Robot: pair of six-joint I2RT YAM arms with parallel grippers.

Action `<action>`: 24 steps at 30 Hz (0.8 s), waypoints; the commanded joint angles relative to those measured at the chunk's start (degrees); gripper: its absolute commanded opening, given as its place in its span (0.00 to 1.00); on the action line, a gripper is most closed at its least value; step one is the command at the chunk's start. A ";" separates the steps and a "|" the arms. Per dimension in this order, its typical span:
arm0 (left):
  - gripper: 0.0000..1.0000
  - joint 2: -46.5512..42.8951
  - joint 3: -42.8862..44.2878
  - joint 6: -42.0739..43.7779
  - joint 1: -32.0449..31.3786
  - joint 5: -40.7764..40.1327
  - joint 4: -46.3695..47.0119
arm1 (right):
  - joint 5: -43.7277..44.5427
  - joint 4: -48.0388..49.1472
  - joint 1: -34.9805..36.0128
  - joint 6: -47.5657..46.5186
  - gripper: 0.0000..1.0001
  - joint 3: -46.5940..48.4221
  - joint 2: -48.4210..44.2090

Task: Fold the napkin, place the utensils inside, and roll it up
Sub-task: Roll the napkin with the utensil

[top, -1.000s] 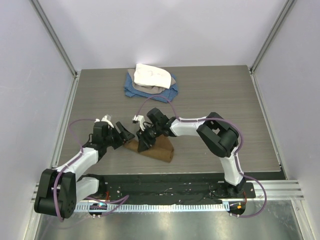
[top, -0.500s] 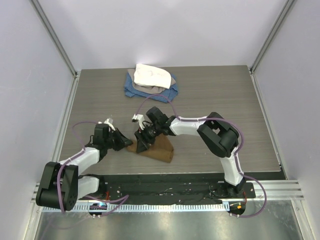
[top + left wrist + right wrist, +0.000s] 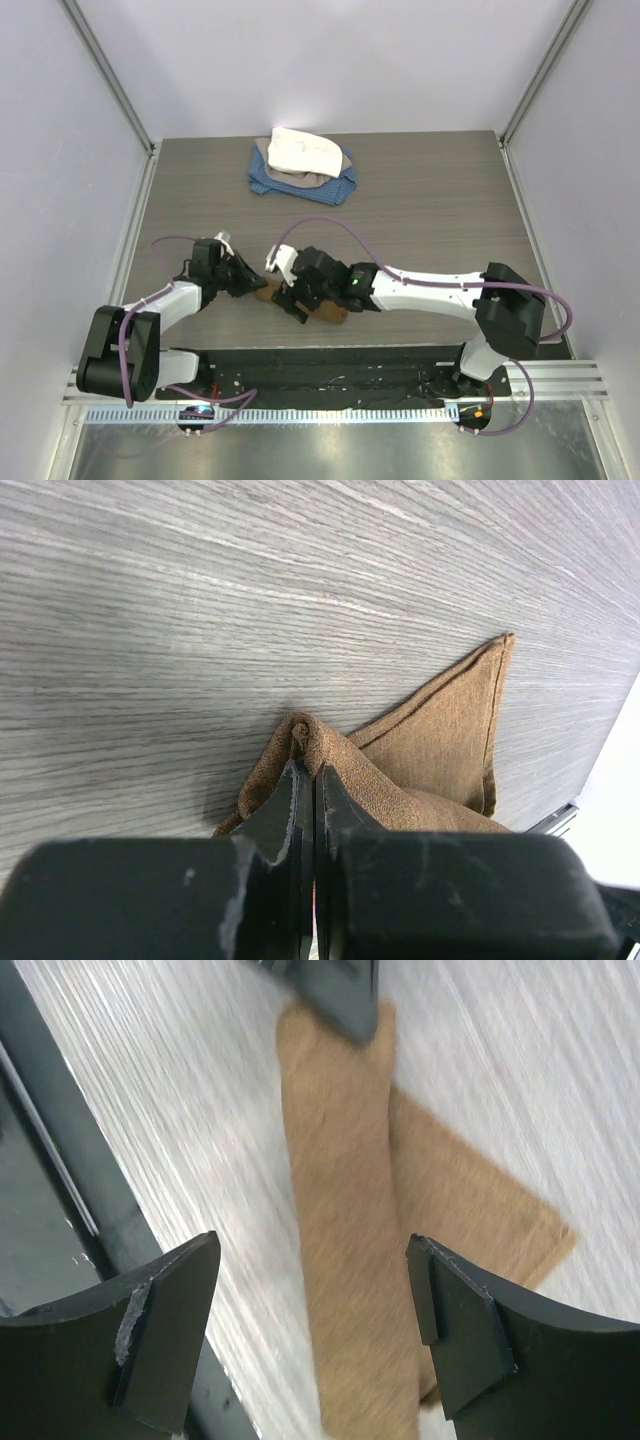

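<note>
Your left gripper [image 3: 312, 780] pinches the rolled end of the napkin [image 3: 430, 730], lying by the near edge of the table [image 3: 200, 600]. Your right gripper [image 3: 312, 1260] hovers spread above it. Soft, limp cloth: grip folded edges.

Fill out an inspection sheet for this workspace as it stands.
Surface: grey wood-grain table, no spills seen.
Job's things: tan napkin folded narrow near the front edge; spoon not visible.
Clutter: white cloth lying on blue cloth at the far side.
Grippers: left gripper, fingers shut on the napkin's end; right gripper open above the napkin.
Cables: purple cables loop along both arms.
Surroundings: pale walls; metal rail at the near edge.
</note>
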 commanded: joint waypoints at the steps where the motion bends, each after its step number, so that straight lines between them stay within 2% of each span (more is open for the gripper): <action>1: 0.00 -0.13 1.63 1.70 -0.12 0.00 -3.34 | 15.92 -4.43 3.13 0.48 0.83 -3.41 -2.04; 24: 0.00 -0.13 2.59 2.32 -0.12 -1.06 -5.71 | 18.66 -4.88 7.09 5.58 0.83 -11.32 -3.28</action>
